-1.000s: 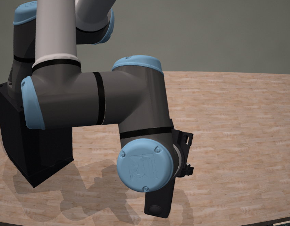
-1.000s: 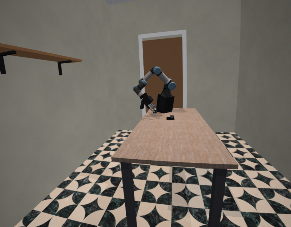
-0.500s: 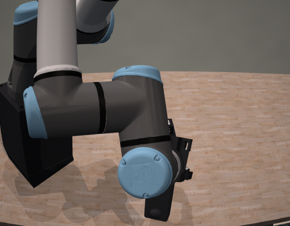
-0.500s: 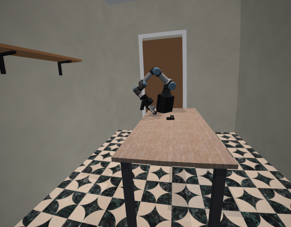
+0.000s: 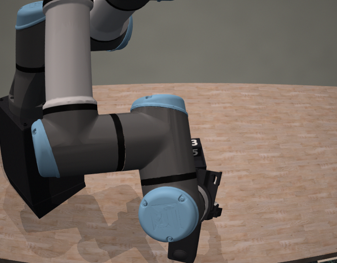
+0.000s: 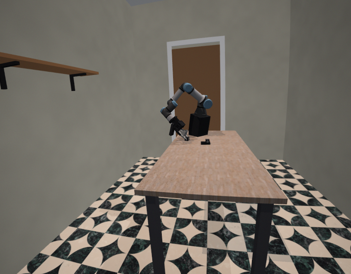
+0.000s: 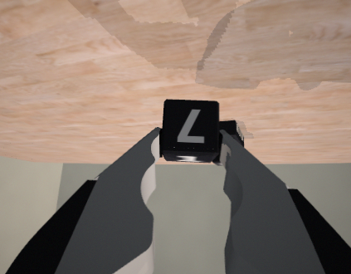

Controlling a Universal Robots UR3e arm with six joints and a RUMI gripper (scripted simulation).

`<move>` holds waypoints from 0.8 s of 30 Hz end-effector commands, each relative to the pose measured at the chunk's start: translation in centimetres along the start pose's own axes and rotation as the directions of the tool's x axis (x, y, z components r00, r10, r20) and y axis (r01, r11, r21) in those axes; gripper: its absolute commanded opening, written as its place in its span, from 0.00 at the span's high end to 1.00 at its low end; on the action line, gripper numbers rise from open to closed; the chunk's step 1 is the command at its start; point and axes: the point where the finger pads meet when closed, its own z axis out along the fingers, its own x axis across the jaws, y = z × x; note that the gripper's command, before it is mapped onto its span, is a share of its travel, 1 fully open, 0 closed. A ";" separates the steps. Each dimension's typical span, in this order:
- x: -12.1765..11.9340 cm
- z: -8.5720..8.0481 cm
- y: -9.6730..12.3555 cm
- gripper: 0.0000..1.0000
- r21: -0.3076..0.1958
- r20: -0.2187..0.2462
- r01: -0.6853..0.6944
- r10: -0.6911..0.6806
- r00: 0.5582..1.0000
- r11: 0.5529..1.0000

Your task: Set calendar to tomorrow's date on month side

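My gripper (image 6: 185, 136) (image 7: 189, 131) is shut on a black cube (image 6: 187, 139) (image 7: 172, 124). In the wrist view the cube's large face shows a grey 7, upside down, and a whitish mark shows on the narrow face below it. The top view hides the held cube and the fingertips behind the arm. The other black cube (image 5: 198, 147) (image 6: 207, 140) sits in one end of the black tray (image 5: 201, 161) (image 6: 203, 143), with a white 3 on top and a grey 5 on its side. The held cube is apart from the tray, to its left in the exterior view. The month's name cannot be read.
The wooden table (image 5: 273, 157) (image 6: 212, 173) carries the tray and the robot's black base block (image 5: 13, 146) (image 6: 199, 125). The forearm and wrist cover part of the tray in the top view. A wall shelf (image 6: 44, 65) is far off to the left.
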 end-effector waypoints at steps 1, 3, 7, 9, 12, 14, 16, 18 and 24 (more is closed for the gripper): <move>-0.1 0.4 -0.5 0.89 0.002 0.001 0.001 -0.001 1.000 1.000; -0.1 0.6 -0.8 0.89 0.002 0.001 0.001 -0.001 1.000 1.000; -0.1 1.0 -1.1 0.89 0.002 0.001 0.001 -0.001 1.000 1.000; -0.1 1.2 -1.3 0.89 0.002 0.001 0.001 -0.001 1.000 1.000; -0.1 1.4 -1.5 0.89 0.002 0.001 0.001 -0.001 1.000 1.000; -0.1 1.5 -1.6 0.89 0.002 0.001 0.001 -0.001 1.000 1.000; -0.1 1.5 -1.6 0.89 0.002 0.001 0.001 -0.001 1.000 1.000; -0.1 1.5 -1.6 0.89 0.002 0.001 0.001 -0.001 1.000 1.000; -0.1 1.6 -1.7 0.89 0.002 0.001 0.001 -0.001 1.000 1.000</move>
